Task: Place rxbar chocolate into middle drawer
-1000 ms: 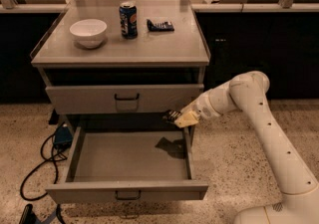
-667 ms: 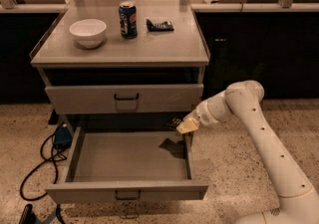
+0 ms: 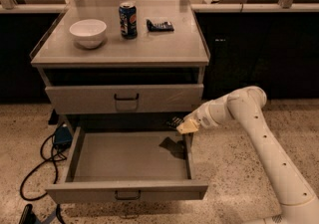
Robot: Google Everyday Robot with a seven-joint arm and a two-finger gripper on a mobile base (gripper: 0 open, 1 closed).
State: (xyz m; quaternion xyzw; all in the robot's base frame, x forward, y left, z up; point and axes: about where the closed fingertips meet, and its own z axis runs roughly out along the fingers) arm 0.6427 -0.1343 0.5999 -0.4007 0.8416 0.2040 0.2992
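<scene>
The middle drawer (image 3: 124,157) is pulled wide open below the cabinet, and its grey floor is bare apart from a shadow at the right rear. My gripper (image 3: 180,124) hangs over the drawer's right rear corner, just above its side wall. It is shut on the rxbar chocolate (image 3: 174,121), a small dark wrapper sticking out to the left of the fingertips. The bar is held above the drawer floor and does not touch it.
The upper handled drawer (image 3: 124,99) is closed. On the cabinet top stand a white bowl (image 3: 88,32), a blue soda can (image 3: 128,20) and a flat dark packet (image 3: 159,25). A black cable and box (image 3: 61,137) lie on the floor at the left.
My arm has lowered a little, bringing the gripper and the bar down closer to the drawer's right rear corner. The drawer has stayed open.
</scene>
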